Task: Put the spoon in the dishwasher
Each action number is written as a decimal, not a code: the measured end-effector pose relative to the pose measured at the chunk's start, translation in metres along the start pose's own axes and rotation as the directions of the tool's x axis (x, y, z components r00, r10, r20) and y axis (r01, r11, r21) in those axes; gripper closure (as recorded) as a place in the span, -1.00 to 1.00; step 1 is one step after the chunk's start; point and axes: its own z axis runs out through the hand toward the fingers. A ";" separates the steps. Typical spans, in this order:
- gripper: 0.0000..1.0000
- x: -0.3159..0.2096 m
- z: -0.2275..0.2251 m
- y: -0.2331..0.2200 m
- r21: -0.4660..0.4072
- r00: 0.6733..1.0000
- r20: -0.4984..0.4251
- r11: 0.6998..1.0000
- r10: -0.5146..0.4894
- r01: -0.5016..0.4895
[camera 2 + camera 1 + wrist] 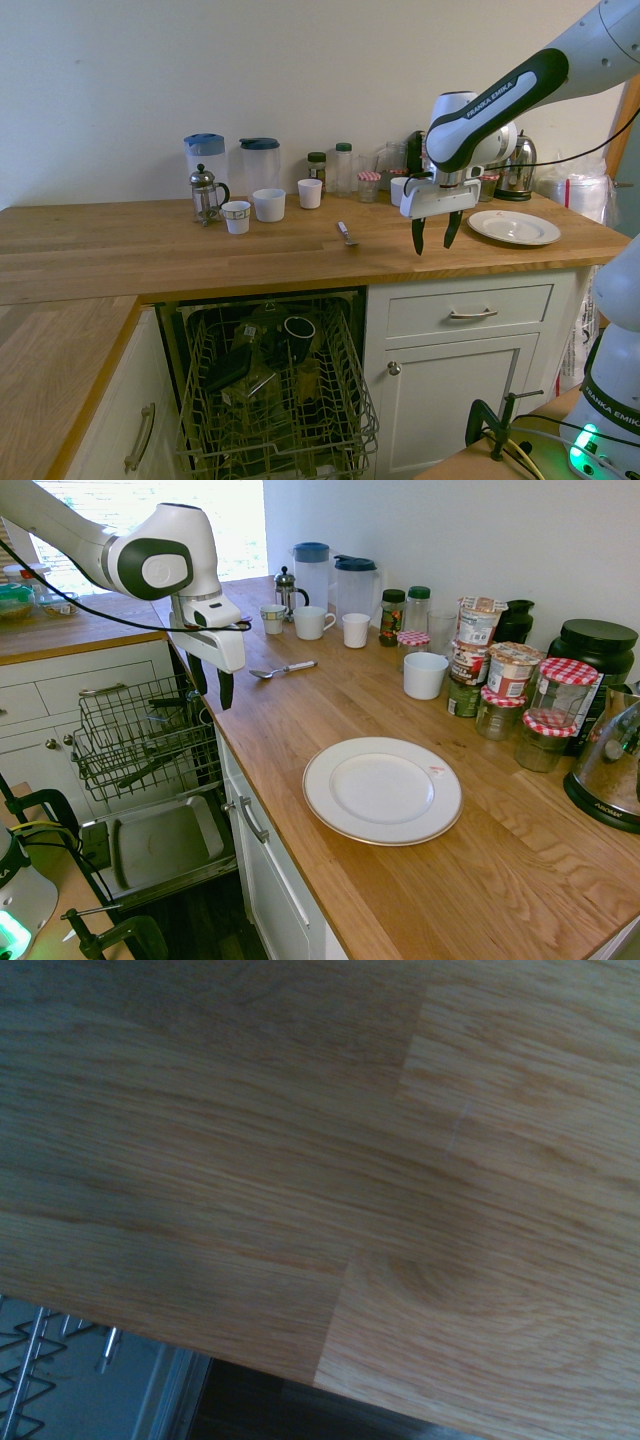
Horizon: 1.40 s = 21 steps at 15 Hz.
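While the hand (pixel 212 688) hangs spread and empty at the bench (pixel 420 880) edge in the first exterior view, the spoon (pixel 282 669) lies flat at its 2 o'clock, untouched. The dishwasher (pixel 140 742) rack stands pulled out below.

Second exterior view: spoon (pixel 345 233) at 9 o'clock of the hand (pixel 435 236), apart.

Wrist view: mostly bare bench (pixel 300 1160).

Judgement: light, stiff, slippery; pinch mid-handle.

Bare surface (pixel 300 715) lies open around the spoon (pixel 282 669), mugs (pixel 312 623) and jugs (pixel 355 585) crowd the wall side behind it, and the dishwasher (pixel 270 400) rack stands pulled out, partly loaded.
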 end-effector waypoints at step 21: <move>-1.00 0.068 0.001 -0.187 0.074 0.937 -0.066 0.938 0.342 -0.338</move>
